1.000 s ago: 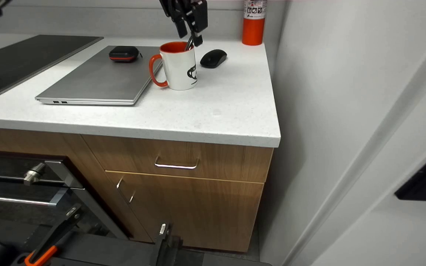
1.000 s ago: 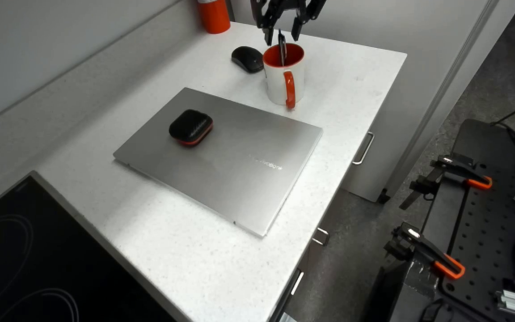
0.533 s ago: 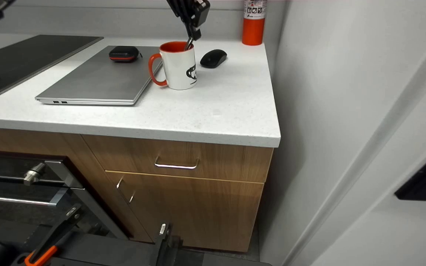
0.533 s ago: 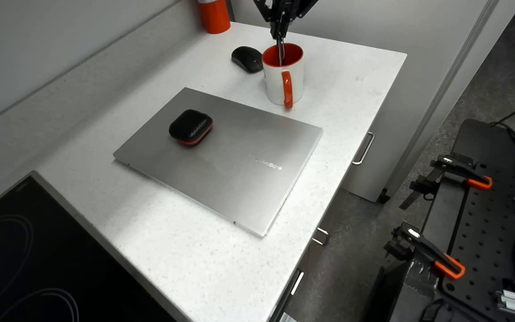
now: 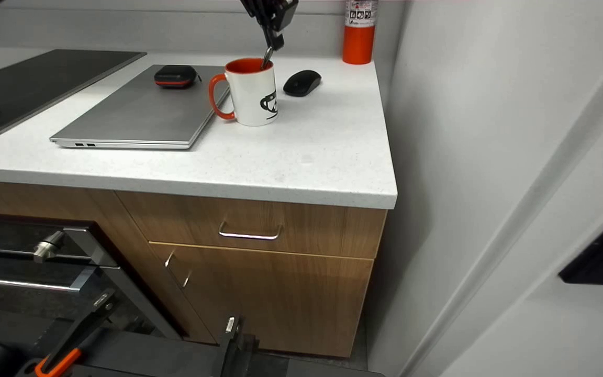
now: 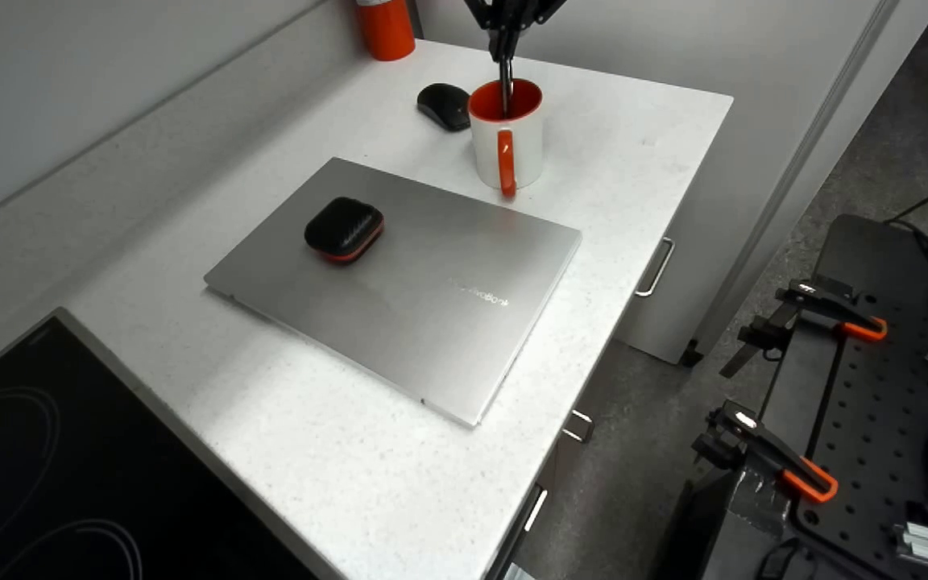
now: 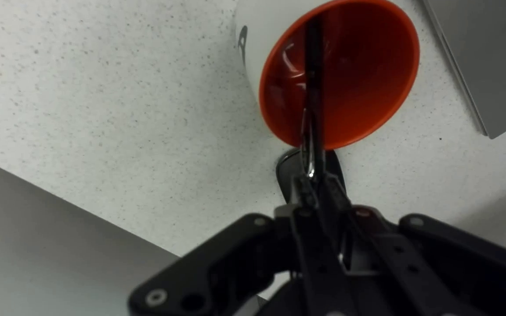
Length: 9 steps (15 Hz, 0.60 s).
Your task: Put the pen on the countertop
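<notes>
The pen [image 6: 505, 87], thin and dark with a shiny clip, leans out of a white mug [image 5: 252, 102] with an orange inside and handle. My gripper [image 6: 503, 56] hangs just over the mug's rim and is shut on the pen's upper end. In the wrist view the pen [image 7: 314, 83] runs from between the fingertips down into the mug; its lower end lies inside. The mug stands upright on the white countertop [image 5: 327, 152]. Most of my gripper is cut off by the top edge in both exterior views.
A black mouse [image 5: 302, 83] lies right beside the mug. Close by is a grey laptop [image 6: 424, 306] with a black case [image 6: 343, 228] on it. A black stovetop [image 6: 77, 459] and a red canister [image 5: 359, 42] also stand nearby. A pale wall [image 5: 469, 131] borders the counter's end.
My gripper's fingers came together on the pen, and then rose slightly. The mug shifted and turned a little, its handle swinging round.
</notes>
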{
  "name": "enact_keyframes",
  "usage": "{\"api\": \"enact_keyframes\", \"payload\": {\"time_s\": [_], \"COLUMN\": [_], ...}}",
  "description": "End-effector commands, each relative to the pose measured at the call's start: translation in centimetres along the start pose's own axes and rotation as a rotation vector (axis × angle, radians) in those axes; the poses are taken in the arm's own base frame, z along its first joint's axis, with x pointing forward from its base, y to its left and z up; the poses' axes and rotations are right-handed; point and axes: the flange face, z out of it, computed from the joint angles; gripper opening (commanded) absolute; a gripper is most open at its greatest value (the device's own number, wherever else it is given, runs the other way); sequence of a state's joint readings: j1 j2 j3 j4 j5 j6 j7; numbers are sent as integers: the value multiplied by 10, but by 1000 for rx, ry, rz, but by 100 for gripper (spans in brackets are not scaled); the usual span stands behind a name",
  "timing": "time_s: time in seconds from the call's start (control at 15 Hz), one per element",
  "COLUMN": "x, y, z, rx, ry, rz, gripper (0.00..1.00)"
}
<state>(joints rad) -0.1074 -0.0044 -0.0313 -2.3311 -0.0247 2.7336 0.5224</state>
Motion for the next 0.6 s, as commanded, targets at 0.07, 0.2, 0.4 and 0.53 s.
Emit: {"api": "enact_keyframes", "payload": {"time_s": [0.07, 0.2, 0.4, 0.53], "x": [1, 7, 20, 22], "y": [4, 5, 19, 33], "z": [-64, -101, -141, -145], "rx": [81, 130, 89, -14], "ry": [59, 93, 137, 89], "rz": [-35, -61, -73, -110], "gripper": [2, 2, 2, 2]}}
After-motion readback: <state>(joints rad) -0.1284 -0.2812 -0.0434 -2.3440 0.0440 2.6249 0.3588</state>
